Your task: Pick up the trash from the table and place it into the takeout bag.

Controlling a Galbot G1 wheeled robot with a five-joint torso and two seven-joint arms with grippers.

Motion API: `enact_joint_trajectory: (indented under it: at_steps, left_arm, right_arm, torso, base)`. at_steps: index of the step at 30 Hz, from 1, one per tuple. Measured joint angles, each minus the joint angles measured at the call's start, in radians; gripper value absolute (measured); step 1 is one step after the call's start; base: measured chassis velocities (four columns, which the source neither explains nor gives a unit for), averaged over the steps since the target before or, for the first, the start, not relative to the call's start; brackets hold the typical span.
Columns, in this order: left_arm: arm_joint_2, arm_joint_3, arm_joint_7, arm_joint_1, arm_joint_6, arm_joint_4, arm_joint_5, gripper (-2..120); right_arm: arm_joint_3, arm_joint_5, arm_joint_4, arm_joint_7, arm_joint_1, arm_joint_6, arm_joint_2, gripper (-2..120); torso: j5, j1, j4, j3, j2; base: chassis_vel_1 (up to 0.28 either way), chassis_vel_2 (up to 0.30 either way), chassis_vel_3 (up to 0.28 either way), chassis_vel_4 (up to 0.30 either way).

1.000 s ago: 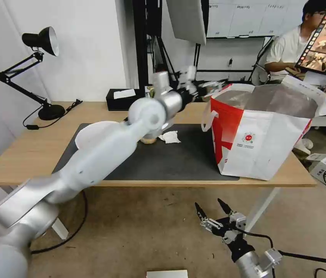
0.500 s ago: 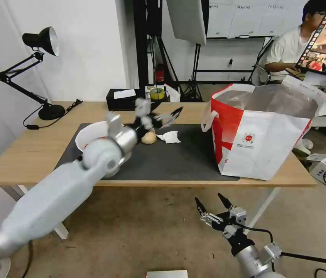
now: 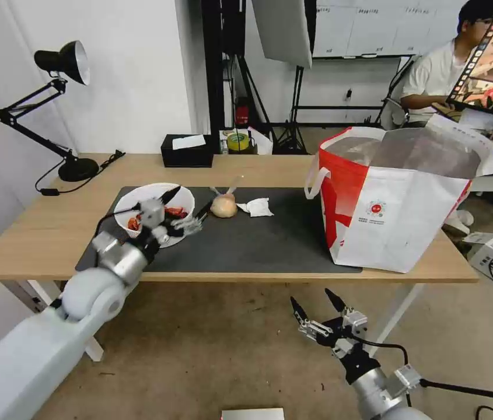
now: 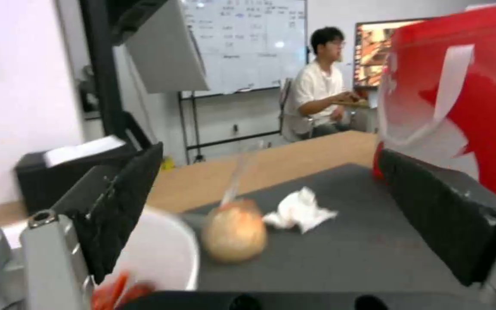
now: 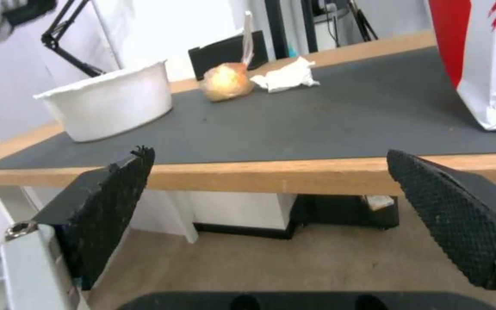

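Left gripper [image 3: 183, 211] wide apart, empty, over the near rim of the white bowl of crayfish shells [image 3: 141, 211].

Passing back over the bowl, at nine o'clock on the grey mat [image 3: 258, 239]. Toward three o'clock: knotted bag [image 3: 223, 206], crumpled tissue [image 3: 258, 206], then takeout bag [image 3: 398, 195], mouth gaping, nothing between. Black tissue box [image 3: 186, 150] at twelve. Right gripper [image 3: 317, 308] parked below the table [image 3: 42, 233], spread, empty.

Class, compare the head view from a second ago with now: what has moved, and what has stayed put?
The left claw swung back from the takeout bag and is passing open over the bowl of shells, holding nothing. The knotted bag, the tissue and the takeout bag kept their places; the right claw stayed open below the table.
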Motion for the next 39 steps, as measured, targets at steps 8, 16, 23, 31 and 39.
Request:
enact_joint_trajectory:
  at_steps: [8, 16, 23, 31, 39]
  left_arm:
    - [-0.099, -0.204, 0.01, 0.231, -0.028, -0.026, 0.059, 100]
    - [-0.2, -0.337, 0.025, 0.45, -0.034, -0.072, 0.118, 100]
    - [-0.232, -0.348, 0.024, 0.5, -0.049, -0.074, 0.152, 100]
    - [-0.252, -0.366, -0.004, 0.532, -0.049, -0.033, 0.209, 100]
    - [-0.252, -0.387, -0.005, 0.545, -0.047, -0.028, 0.206, 100]
  right_arm:
    - [-0.002, -0.014, 0.006, 0.002, -0.007, 0.006, 0.004, 100]
    - [-0.005, -0.034, 0.013, 0.018, -0.017, 0.013, 0.0, 100]
    - [0.021, -0.072, 0.031, 0.041, -0.044, 0.031, 0.02, 100]
    - [0.038, -0.188, 0.025, 0.092, -0.055, 0.082, 0.058, 100]
    - [0.04, -0.224, 0.0, 0.09, -0.054, 0.102, 0.057, 100]
  torso:
    - [0.0001, 0.0, 0.0, 0.0, 0.0]
    - [0.0003, 0.0, 0.0, 0.0, 0.0]
    - [0.0002, 0.0, -0.0003, 0.0, 0.0]
    - [0.0001, 0.0, -0.0003, 0.0, 0.0]
    - [0.0002, 0.0, -0.0001, 0.0, 0.0]
  base:
    - [0.0, 0.0, 0.0, 0.0]
    - [0.0, 0.0, 0.0, 0.0]
    - [0.0, 0.0, 0.0, 0.0]
    - [0.0, 0.0, 0.0, 0.0]
    - [0.0, 0.0, 0.0, 0.0]
